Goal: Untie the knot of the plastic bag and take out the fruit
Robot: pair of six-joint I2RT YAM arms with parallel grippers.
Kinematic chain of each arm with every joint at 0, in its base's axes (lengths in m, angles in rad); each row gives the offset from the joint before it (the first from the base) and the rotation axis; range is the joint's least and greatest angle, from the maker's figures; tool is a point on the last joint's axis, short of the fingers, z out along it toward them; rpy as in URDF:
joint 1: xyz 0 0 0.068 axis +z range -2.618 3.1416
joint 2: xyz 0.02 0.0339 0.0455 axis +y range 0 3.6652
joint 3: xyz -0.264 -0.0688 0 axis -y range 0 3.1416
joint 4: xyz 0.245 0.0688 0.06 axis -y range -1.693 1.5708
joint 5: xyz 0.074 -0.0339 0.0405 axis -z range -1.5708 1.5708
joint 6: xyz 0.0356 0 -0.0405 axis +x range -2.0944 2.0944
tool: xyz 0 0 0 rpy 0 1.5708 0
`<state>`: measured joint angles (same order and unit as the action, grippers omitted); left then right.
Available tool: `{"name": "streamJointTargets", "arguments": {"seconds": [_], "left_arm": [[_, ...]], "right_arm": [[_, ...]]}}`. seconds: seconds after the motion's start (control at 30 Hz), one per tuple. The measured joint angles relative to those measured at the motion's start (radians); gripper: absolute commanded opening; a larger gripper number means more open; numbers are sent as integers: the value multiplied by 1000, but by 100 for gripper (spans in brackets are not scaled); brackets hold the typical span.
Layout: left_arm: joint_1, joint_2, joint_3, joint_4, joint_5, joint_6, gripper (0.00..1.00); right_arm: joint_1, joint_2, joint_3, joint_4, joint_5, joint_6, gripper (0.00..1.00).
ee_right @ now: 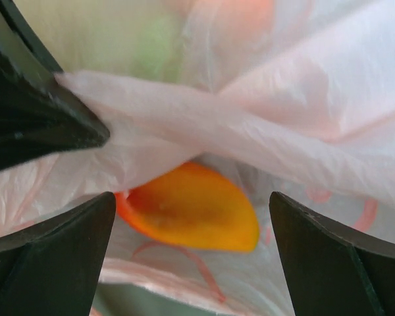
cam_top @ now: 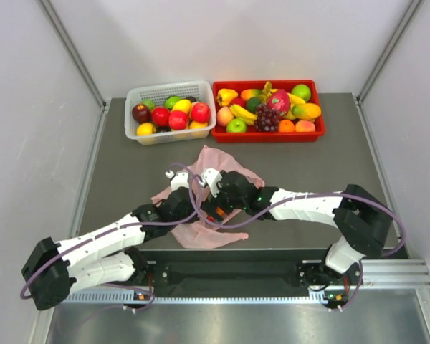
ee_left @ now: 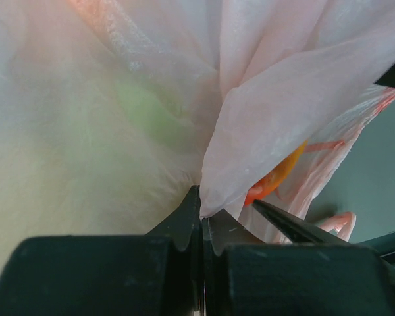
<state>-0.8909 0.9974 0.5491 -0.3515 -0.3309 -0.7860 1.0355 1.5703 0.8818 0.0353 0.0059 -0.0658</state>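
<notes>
The left hand point(ee_left: 201, 205) is fully closed, its two fingers pinching a fold of the plastic bag point(cam_top: 226, 163) at the bag's near middle. The right hand point(ee_right: 191, 201) sits just beside it, against the same side of the bag. Its jaws are spread wide and grip nothing. An orange fruit point(ee_right: 191, 210), glossy and curved, lies in the gap between them, half covered by a fold of pink film. A pale green shape point(ee_left: 141, 108) shows blurred through the film deeper inside the bag. I cannot tell which fruit it is.

The bag lies crumpled on the grey worktop point(cam_top: 129, 165), and both arms reach over its near edge from the two sides. Beyond the bag stands a red tray point(cam_top: 272, 136) filled with fruit. A white basket point(cam_top: 168, 136), also holding fruit, stands beyond the bag and to its left, touching the tray.
</notes>
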Motion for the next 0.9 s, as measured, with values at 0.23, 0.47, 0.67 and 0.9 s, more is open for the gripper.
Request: {"name": "streamJointTargets", "arguments": {"seconds": [0.23,0.47,0.67,0.9], "left_arm": [[2,0,-11,-4,-11,-23,0],[5,-1,-25,-8,-16,-28,0],[4,-21,-34,-9,-19,-26,0],[1,-31,-35,-8,-22,-20,0]], "right_arm": [[3,99,97,-7,-3,-59,100],[2,143,108,-33,-4,-63,100],[-15,159,101,-42,0,-31,100],[-55,151,21,-41,45,34,100]]}}
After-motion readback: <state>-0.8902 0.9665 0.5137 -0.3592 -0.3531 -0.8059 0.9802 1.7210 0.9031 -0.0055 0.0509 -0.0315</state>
